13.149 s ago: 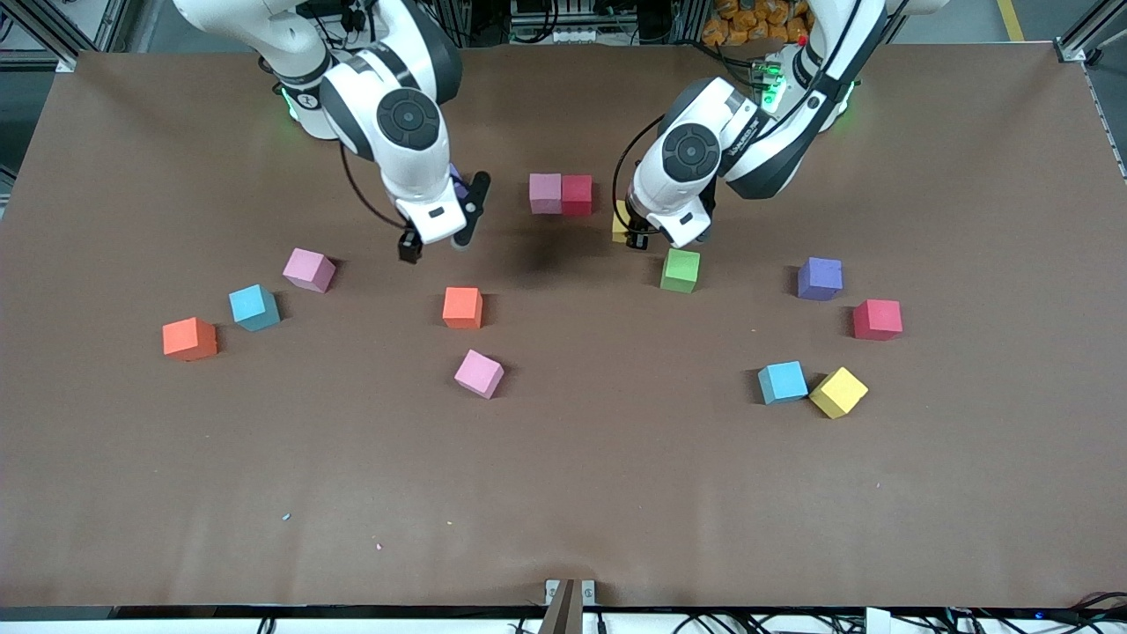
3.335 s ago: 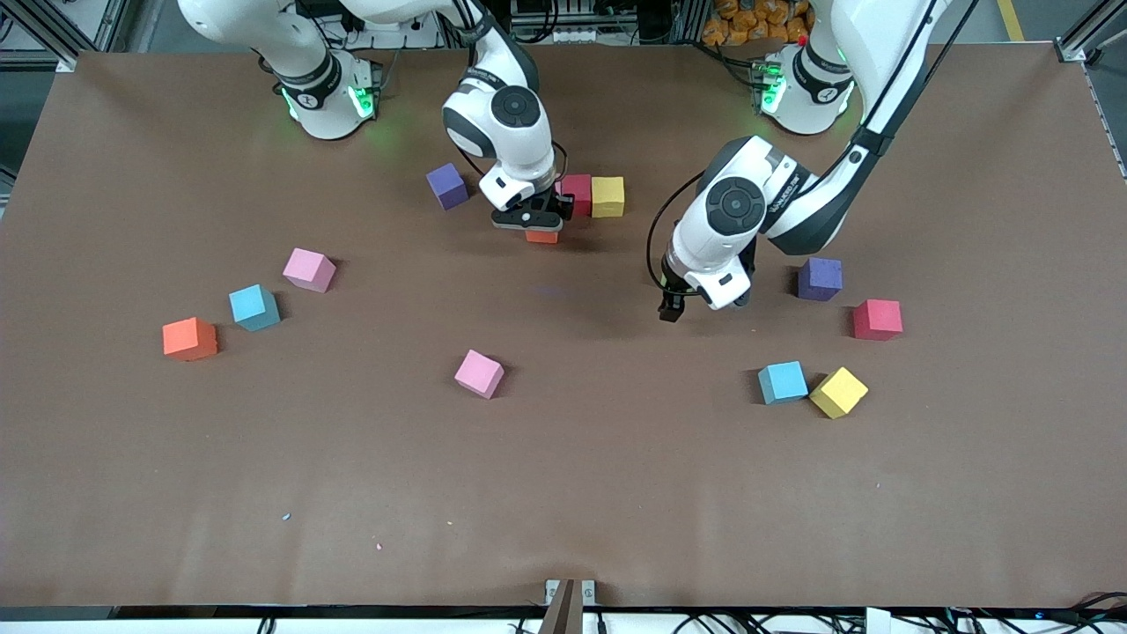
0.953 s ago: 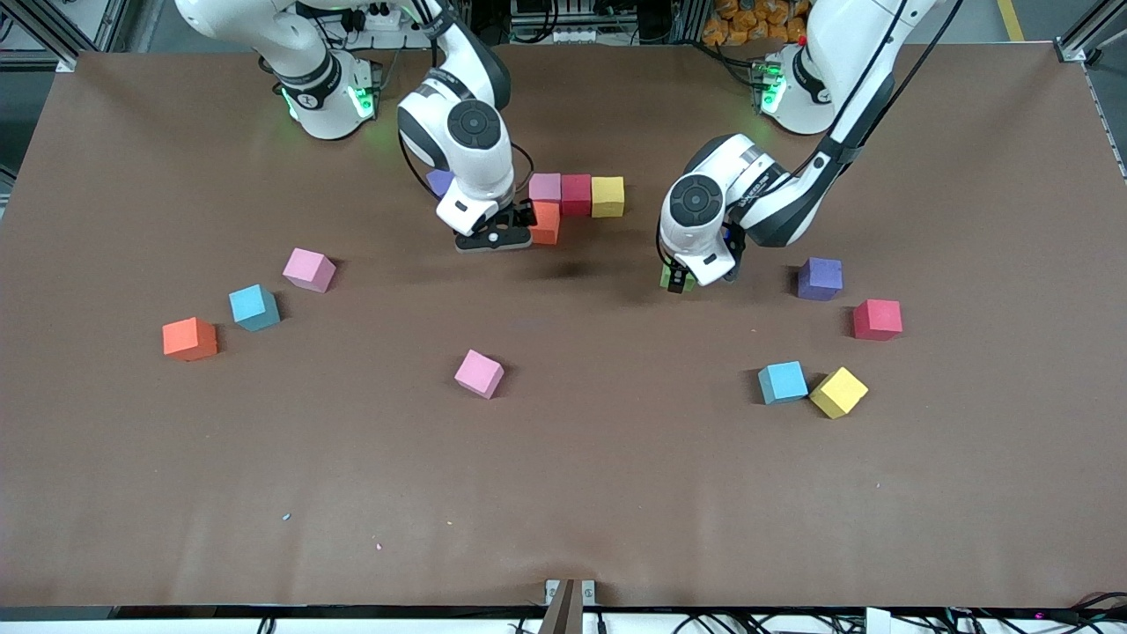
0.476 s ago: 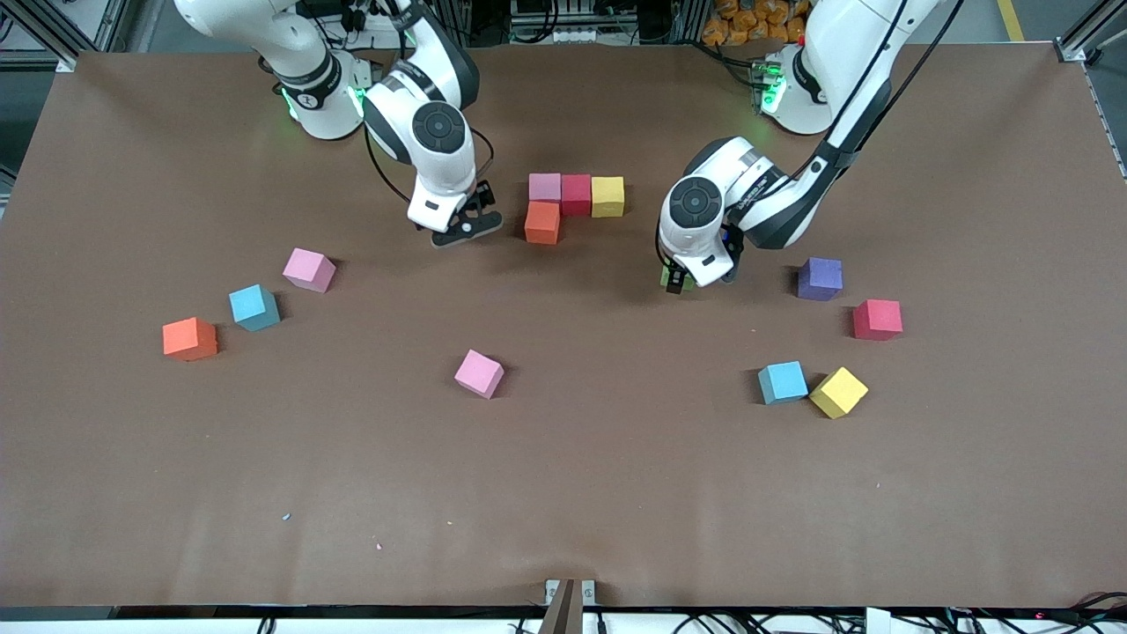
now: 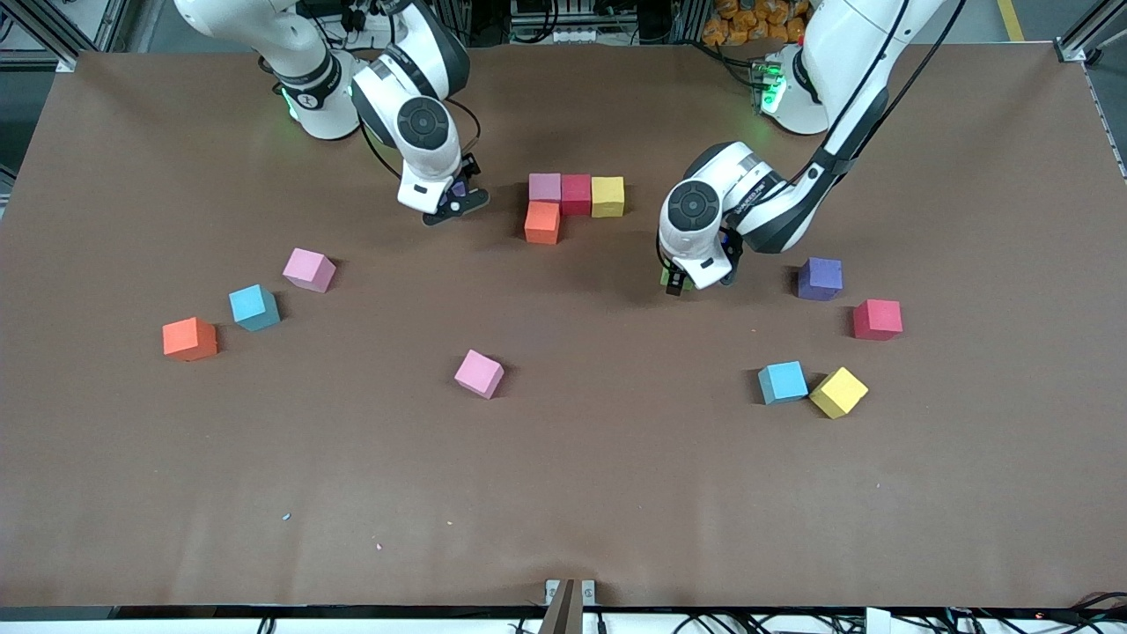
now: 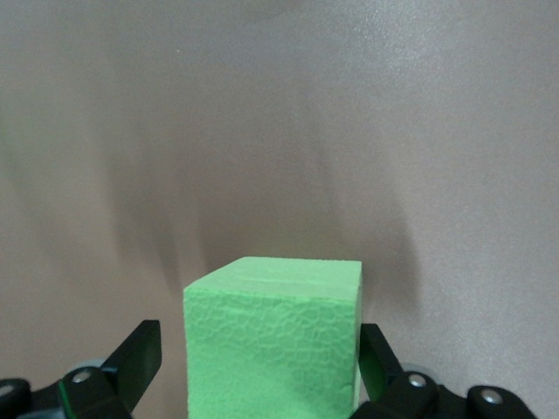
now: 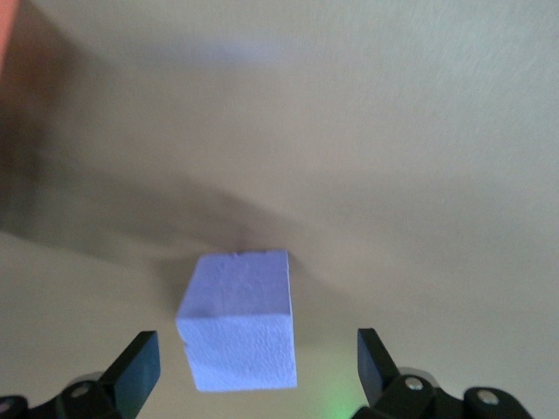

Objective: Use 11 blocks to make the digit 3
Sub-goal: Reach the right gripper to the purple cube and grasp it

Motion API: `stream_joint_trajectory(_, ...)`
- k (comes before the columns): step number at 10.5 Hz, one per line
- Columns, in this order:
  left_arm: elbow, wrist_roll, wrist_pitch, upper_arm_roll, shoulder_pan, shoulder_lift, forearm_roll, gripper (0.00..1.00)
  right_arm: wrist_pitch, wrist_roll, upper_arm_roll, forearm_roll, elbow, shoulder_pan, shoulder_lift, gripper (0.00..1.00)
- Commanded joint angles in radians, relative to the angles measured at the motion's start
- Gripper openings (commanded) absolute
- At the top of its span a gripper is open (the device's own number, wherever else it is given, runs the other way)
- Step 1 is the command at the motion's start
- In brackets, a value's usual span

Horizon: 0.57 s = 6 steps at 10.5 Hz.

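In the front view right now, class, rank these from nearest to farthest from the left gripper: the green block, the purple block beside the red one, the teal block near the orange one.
1. Green block: between the left gripper's open fingers.
2. Purple block: toward the left arm's end of the table.
3. Teal block: toward the right arm's end.

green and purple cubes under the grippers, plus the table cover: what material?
Green block: likely foam; matte, with a fine cellular, crackled face between the open left gripper.
Purple block: probably the same foam; matte and grainy, below the open right gripper.
Table cover: brown, matte, faintly creased; paper or thin sheet, unclear.
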Motion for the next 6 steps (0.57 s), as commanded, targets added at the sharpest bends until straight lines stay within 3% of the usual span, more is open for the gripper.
stream_joint_trajectory(1, 0.003, -0.025, 0.011, -0.004, 0.010, 0.010, 0.033, 1.00, 0.062, -0.041, 0.036, 0.038, -0.084, -0.006, -0.048, 1.00)
stream_joint_trajectory(3, 0.011, -0.025, 0.011, -0.003, 0.011, 0.013, 0.033, 0.79, 0.163, -0.043, 0.077, 0.086, -0.133, -0.008, -0.040, 1.00)
stream_joint_trajectory(6, 0.027, -0.024, 0.010, -0.003, 0.018, 0.010, 0.033, 0.48, 0.178, -0.084, 0.094, 0.088, -0.149, -0.006, -0.039, 1.00)
